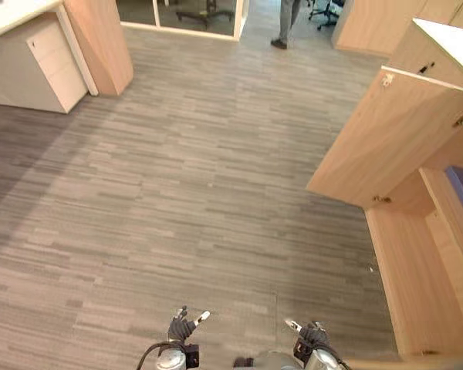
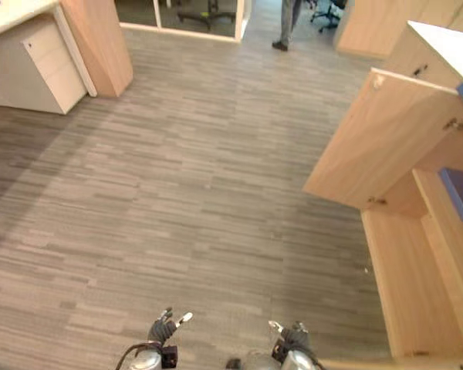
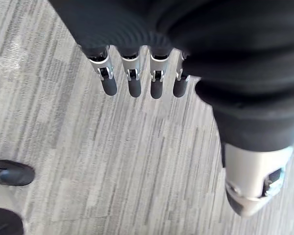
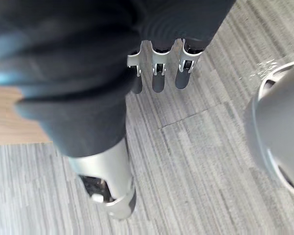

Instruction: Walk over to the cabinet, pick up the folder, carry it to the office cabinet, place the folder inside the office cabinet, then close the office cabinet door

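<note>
Two hands low in the head views, both short of the light wood office cabinet. The left hand was the farther from it and the right hand the nearer. Left fingers straight and spread, nothing held. Right fingers likewise straight, nothing held, over the grey striped carpet floor.

The cabinet had two doors, both swung wide open over the carpet. One flat blue-violet folder lay on a shelf inside the cabinet, behind the far open door and well apart from both hands.

Across the floor from the cabinet, one white drawer unit sat under a desk top. Beyond the cabinet's far end stood one person, legs showing, with one wheeled office chair just beside them. A second chair stood farther off.
</note>
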